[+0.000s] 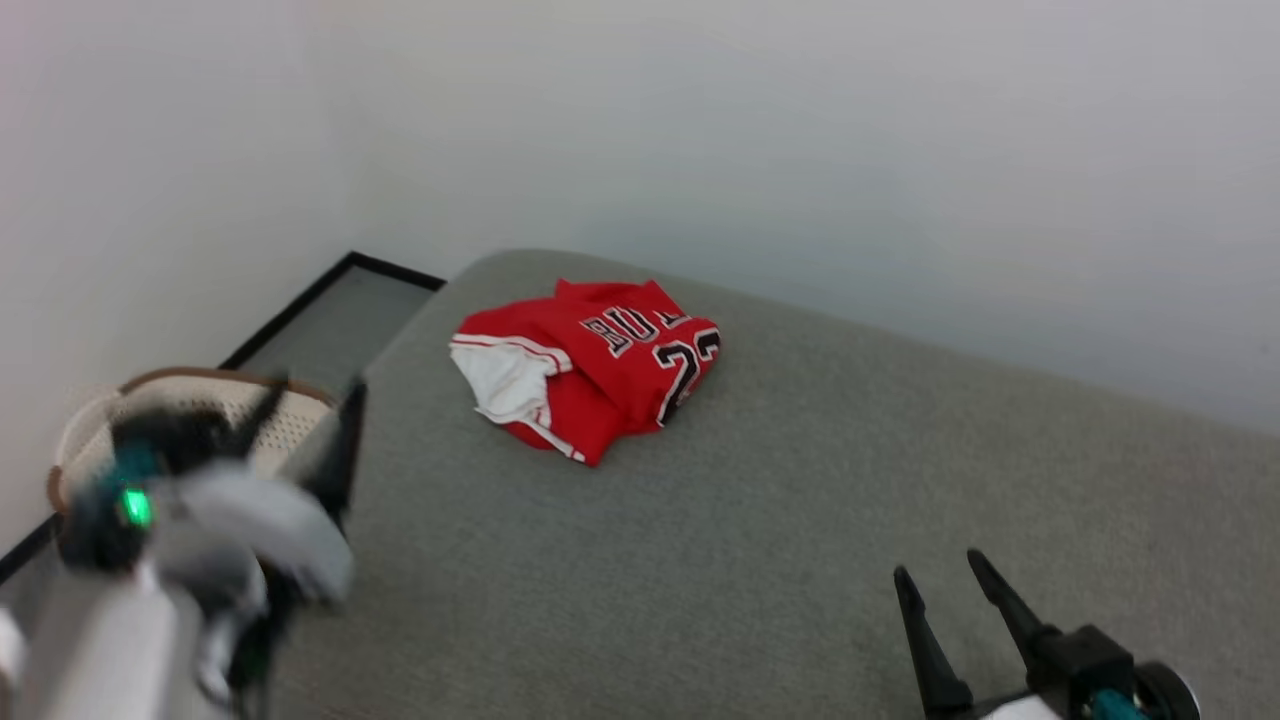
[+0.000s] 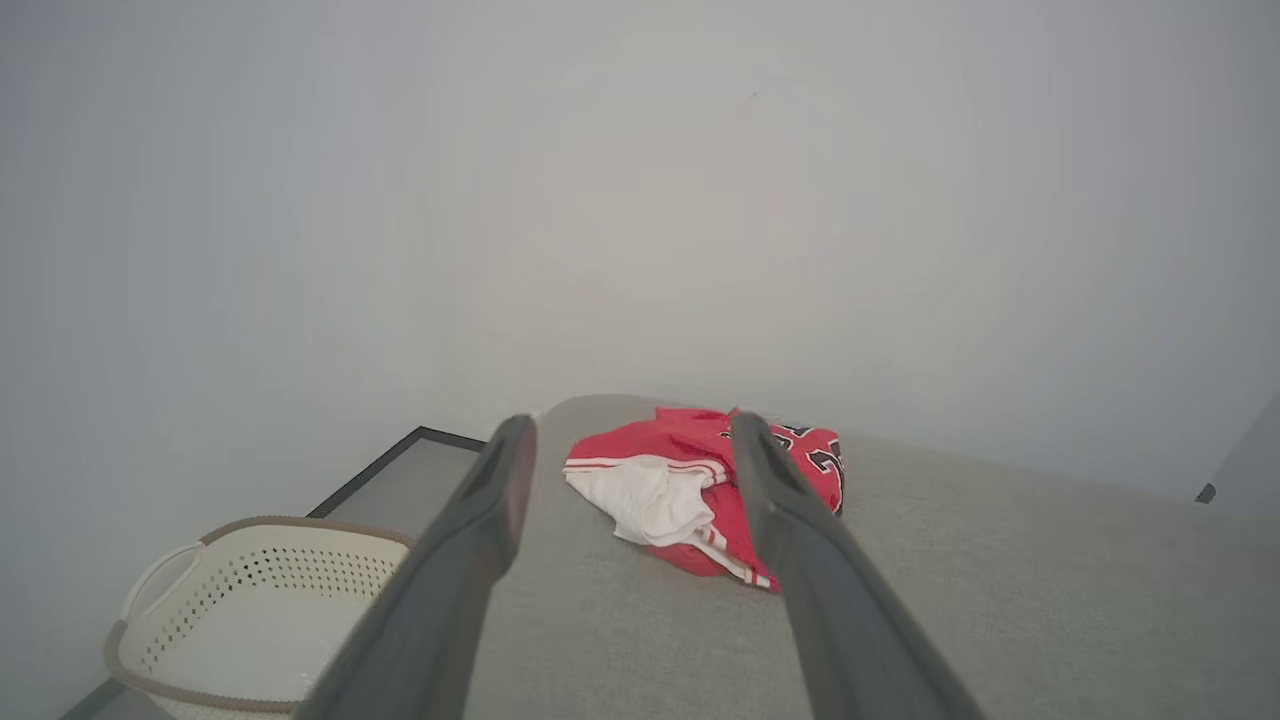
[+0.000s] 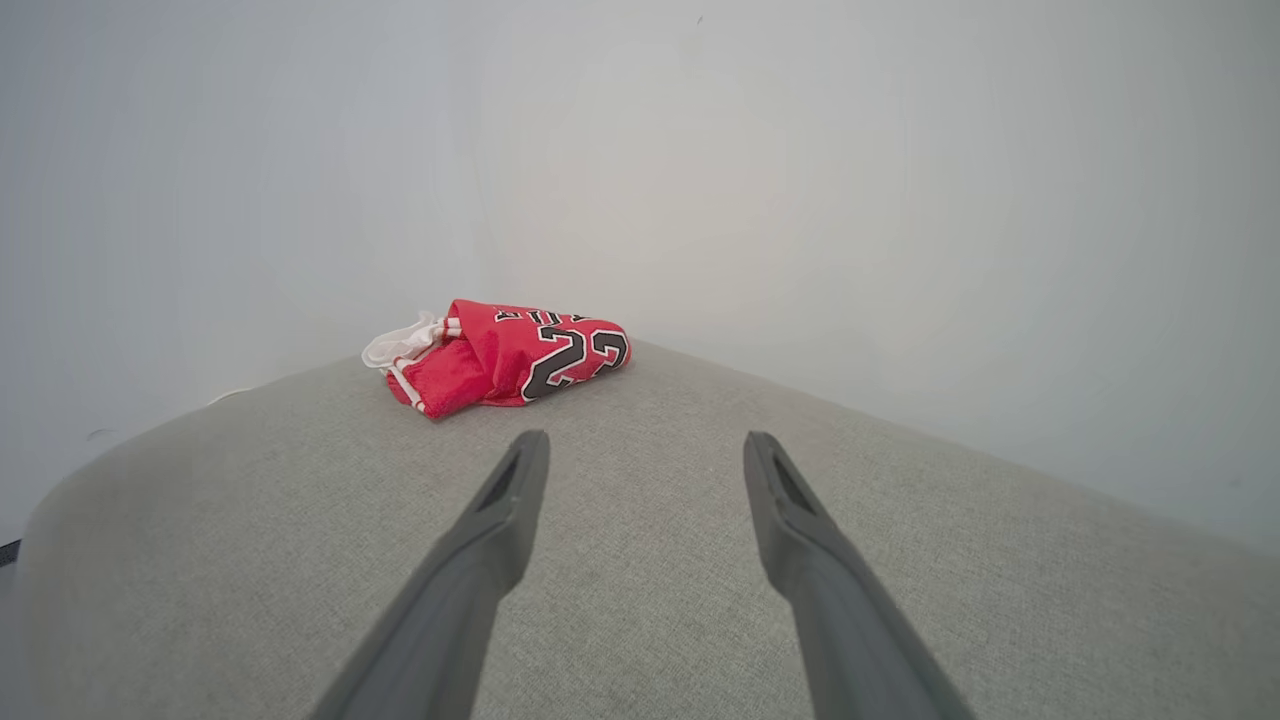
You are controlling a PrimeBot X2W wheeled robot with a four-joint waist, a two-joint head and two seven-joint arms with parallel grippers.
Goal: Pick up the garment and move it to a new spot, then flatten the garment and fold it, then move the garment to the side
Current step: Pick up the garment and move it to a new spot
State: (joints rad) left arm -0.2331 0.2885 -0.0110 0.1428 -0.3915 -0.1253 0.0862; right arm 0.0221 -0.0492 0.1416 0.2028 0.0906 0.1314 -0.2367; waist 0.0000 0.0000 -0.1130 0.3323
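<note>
The garment (image 1: 590, 365) is a red jersey with a white part and black lettering. It lies bunched and partly folded near the far left corner of the grey cushioned surface (image 1: 750, 500). My left gripper (image 1: 310, 405) is blurred at the lower left, off the cushion's left edge, open and empty. In the left wrist view the left gripper (image 2: 630, 430) points at the garment (image 2: 650, 485) from a distance. My right gripper (image 1: 938, 566) stands open and empty over the cushion's near right part. Well ahead of the right gripper (image 3: 648, 440) and to its left lies the garment (image 3: 500, 355).
A cream perforated basket (image 1: 200, 400) with a brown rim stands on the floor left of the cushion, under my left arm, and looks empty in the left wrist view (image 2: 250, 600). Pale walls close the back and left. A black baseboard (image 1: 300, 300) runs along the floor.
</note>
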